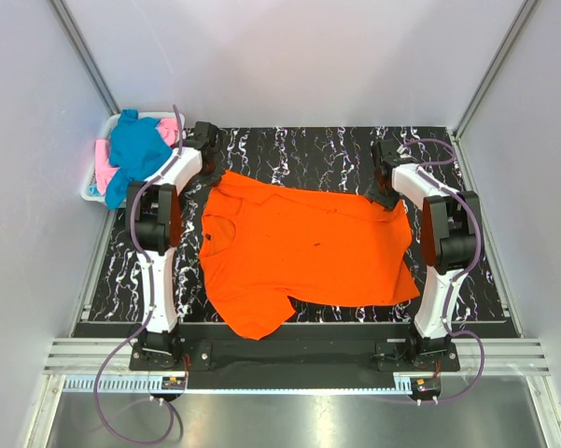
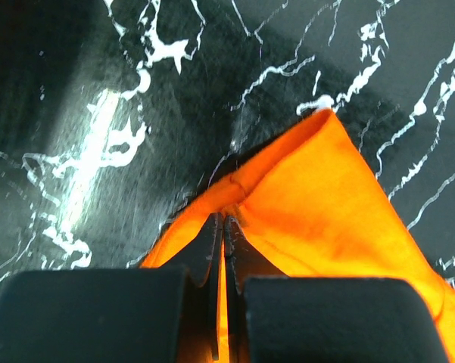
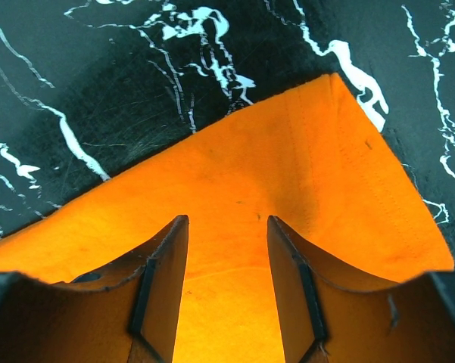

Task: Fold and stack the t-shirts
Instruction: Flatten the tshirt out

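Note:
The bright orange t-shirt (image 1: 308,247) lies spread flat on the black marbled table (image 1: 289,149), one sleeve hanging toward the near edge. My left gripper (image 1: 211,170) is at the shirt's far left corner. In the left wrist view the left gripper (image 2: 225,218) is shut on a raised fold of orange cloth (image 2: 325,204). My right gripper (image 1: 385,196) hovers at the far right corner. Its jaws stand open in the right wrist view, where the right gripper (image 3: 227,219) has flat orange cloth (image 3: 272,166) beneath it. A teal-blue t-shirt (image 1: 135,149) and a pink t-shirt (image 1: 103,174) lie crumpled in the basket.
The white plastic basket (image 1: 90,189) stands on the table's far left corner, beside the left arm. Grey walls close in the back and both sides. A metal rail runs along the near edge behind the arm bases.

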Motion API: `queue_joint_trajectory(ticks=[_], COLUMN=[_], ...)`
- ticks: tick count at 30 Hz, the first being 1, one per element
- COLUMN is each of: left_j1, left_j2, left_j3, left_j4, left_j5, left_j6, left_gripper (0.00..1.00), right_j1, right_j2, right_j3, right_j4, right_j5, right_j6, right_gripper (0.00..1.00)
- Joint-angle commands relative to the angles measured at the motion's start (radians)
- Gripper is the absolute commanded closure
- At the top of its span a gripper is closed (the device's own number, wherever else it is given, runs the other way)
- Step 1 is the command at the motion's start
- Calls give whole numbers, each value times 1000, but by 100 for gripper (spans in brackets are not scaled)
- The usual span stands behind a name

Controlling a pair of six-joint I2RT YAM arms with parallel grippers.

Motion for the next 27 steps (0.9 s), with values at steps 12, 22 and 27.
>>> queue_joint_trajectory(ticks=[12, 22, 27], left_j1=[-27, -38, -39], left_j2=[-195, -201, -202], left_j3=[-102, -119, -130], left_j4=[33, 39, 39], left_j5=[12, 24, 24], left_j6=[12, 6, 5], left_gripper=[100, 100, 100], right_j1=[-45, -77, -77], right_j2=[-62, -88, -103], right_j3=[-24, -65, -91], right_j4=[-25, -30, -25], right_j5=[119, 83, 3], right_j6=[24, 29, 32], right_gripper=[45, 46, 47])
